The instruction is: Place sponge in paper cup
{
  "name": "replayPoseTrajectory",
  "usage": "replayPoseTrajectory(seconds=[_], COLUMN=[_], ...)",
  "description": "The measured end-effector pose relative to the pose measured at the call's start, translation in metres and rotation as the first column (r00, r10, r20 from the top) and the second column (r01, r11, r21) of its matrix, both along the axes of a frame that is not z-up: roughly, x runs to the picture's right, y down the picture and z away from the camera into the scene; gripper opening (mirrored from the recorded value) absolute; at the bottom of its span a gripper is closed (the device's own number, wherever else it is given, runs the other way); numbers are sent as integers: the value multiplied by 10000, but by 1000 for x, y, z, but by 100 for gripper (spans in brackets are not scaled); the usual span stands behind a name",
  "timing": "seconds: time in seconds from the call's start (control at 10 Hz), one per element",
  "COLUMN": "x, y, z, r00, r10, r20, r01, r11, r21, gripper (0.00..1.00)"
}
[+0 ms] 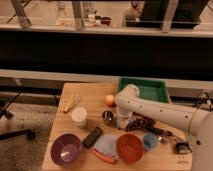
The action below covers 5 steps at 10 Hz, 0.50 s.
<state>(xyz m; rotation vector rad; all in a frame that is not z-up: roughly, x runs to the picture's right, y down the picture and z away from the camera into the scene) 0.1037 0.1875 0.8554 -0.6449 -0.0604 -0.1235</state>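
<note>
Lab or office test area, not a home. Small wooden table [75, 92] staged with assorted props: purple bowl [65, 149] at 7 o'clock, orange bowl [129, 148] at 5, green tray [150, 90] at 1. Glass partition with metal frames [77, 15] at 12. Office-chair base [12, 127] at 9. Gripper [122, 121] low over table centre.

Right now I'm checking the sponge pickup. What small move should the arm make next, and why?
Probably a short lift straight up. The gripper is down at the table by the little metal cup, shut, apparently on the sponge, which the arm hides. The paper cup stands upright to the left, so raising first clears the metal cup between them.
</note>
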Motion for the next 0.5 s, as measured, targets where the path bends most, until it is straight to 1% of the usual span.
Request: replayPoseTrajectory(seconds=[0.3,0.5], x=[1,-1], y=[-9,-20], z=[-9,-19], r00=[10000,9998], r10=[-24,-55], r20=[87,193], r01=[22,49], r11=[9999,9995], r21=[148,314], gripper=[2,2])
